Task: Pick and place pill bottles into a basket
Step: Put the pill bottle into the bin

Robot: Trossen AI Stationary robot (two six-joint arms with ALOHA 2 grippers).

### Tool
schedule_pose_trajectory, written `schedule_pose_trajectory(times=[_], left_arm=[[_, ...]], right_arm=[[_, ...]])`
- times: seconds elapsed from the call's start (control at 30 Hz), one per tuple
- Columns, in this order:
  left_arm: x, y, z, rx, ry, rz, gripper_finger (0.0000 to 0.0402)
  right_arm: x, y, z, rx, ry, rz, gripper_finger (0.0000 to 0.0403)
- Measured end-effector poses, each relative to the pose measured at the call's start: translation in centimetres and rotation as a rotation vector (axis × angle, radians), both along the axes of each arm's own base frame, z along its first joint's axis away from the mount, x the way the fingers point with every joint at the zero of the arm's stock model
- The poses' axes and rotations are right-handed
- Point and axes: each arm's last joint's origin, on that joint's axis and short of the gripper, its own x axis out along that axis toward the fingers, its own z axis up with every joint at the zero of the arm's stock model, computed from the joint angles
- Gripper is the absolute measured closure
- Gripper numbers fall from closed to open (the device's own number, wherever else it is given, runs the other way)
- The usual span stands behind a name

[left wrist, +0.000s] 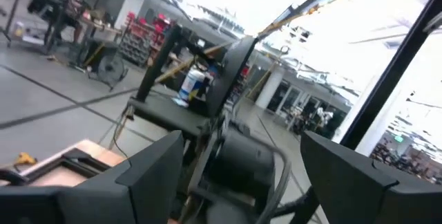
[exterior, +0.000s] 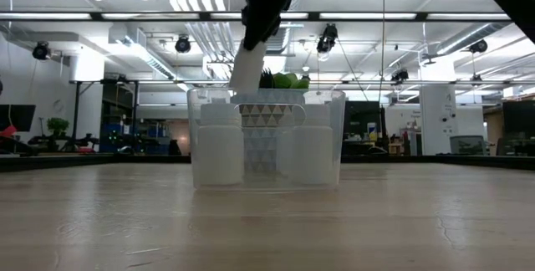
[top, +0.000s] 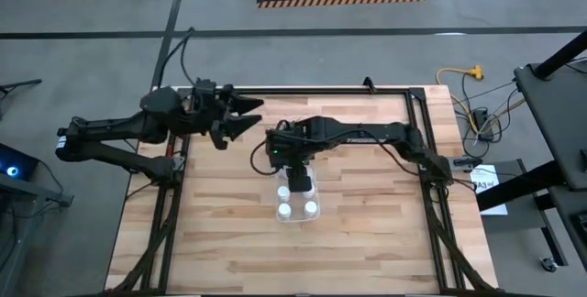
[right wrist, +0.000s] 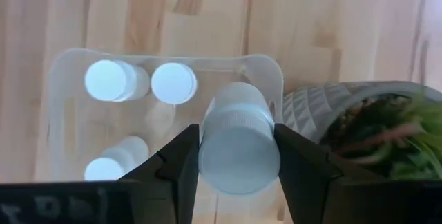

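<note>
My right gripper [right wrist: 238, 175] is clamped on a small white cylindrical pill bottle with a ribbed white cap [right wrist: 238, 148], fingers pinching its sides just under the cap so it hangs cap-up and tilted above the clear rectangular plastic basket [right wrist: 269, 68]. I'm holding it over the basket's far end, the end next to the green leafy plant in its grey patterned pot [right wrist: 359, 124], because that end looks free. Four more white bottles already stand inside: two side by side at the near end [right wrist: 110, 80], two in the next row [right wrist: 114, 165]. The low view shows my bottle [exterior: 247, 66] above the rim with its lower end angled toward the opening, so I judge this is the drop-in step. The basket sits around the middle of the wooden table [top: 367, 242], slightly toward the back edge. I'd want to come down a touch first; a tilted release from here might knock the rim or tip a standing bottle. My left gripper [top: 240, 116] waits with fingers apart, empty, near the table's back-left corner, well clear of the basket.
</note>
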Motion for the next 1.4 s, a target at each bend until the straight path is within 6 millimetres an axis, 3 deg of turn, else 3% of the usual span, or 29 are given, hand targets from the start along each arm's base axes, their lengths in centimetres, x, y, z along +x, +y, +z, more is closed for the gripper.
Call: schedule_pose_trajectory(times=[0.27,0.6,1.4], left_arm=[[-1.9,-0.1,1.0,0.029,-0.054,0.019,0.0127],[-1.8,-0.1,0.9,0.043,-0.045,0.025,0.0127],[-1.1,0.0,0.5,0.042,-0.022,0.024,0.0127]], right_arm=[[1.6,-0.4,-3.1,-0.021,0.072,0.000,0.0256],[2.7,-1.4,-5.6,-0.038,0.107,0.006,0.0256],[3.6,-1.5,-7.3,-0.050,0.083,0.046,0.0256]])
